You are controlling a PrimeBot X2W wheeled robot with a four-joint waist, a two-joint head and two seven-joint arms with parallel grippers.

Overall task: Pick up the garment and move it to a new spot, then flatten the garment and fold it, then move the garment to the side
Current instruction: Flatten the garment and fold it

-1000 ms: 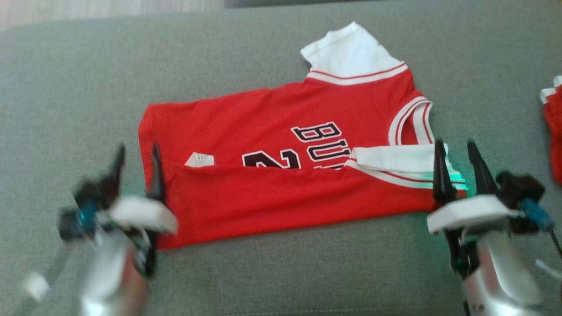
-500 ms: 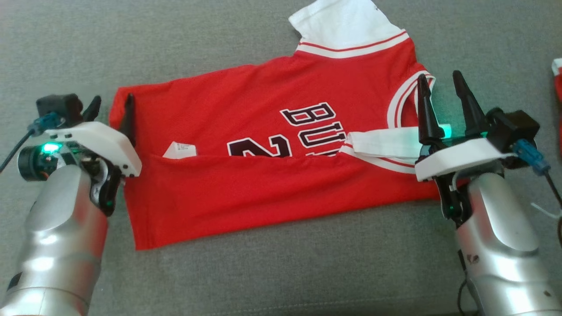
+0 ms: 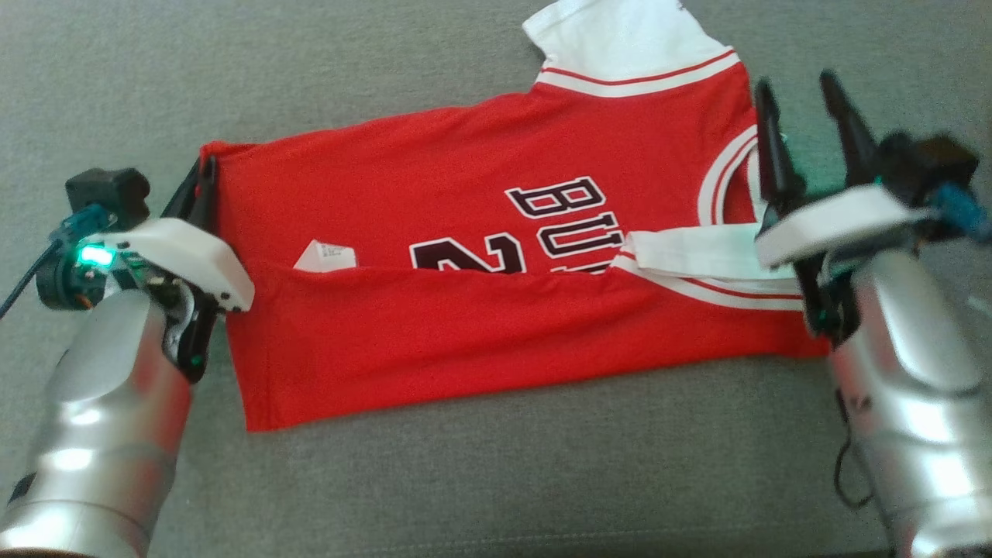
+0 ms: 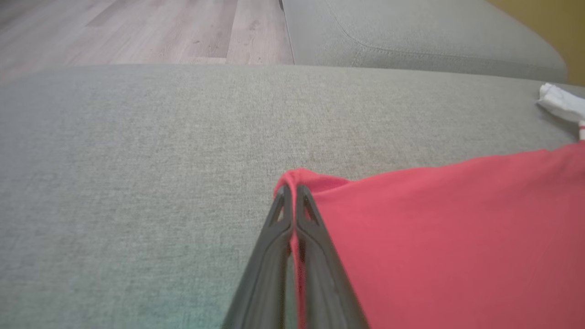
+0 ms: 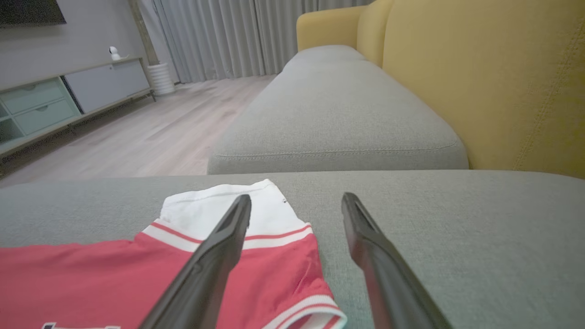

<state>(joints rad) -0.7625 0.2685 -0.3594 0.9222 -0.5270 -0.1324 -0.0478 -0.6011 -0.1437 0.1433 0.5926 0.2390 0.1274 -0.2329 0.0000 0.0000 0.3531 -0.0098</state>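
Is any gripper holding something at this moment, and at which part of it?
The left gripper is shut on the red jersey, pinching the far corner of its bottom hem. The right gripper is open and holds nothing.

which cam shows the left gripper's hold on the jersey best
The left wrist view: close up, the left gripper is shut on a bunched corner of the jersey. The head view shows that pinch small, side-on; the right wrist view shows the jersey's sleeve end.
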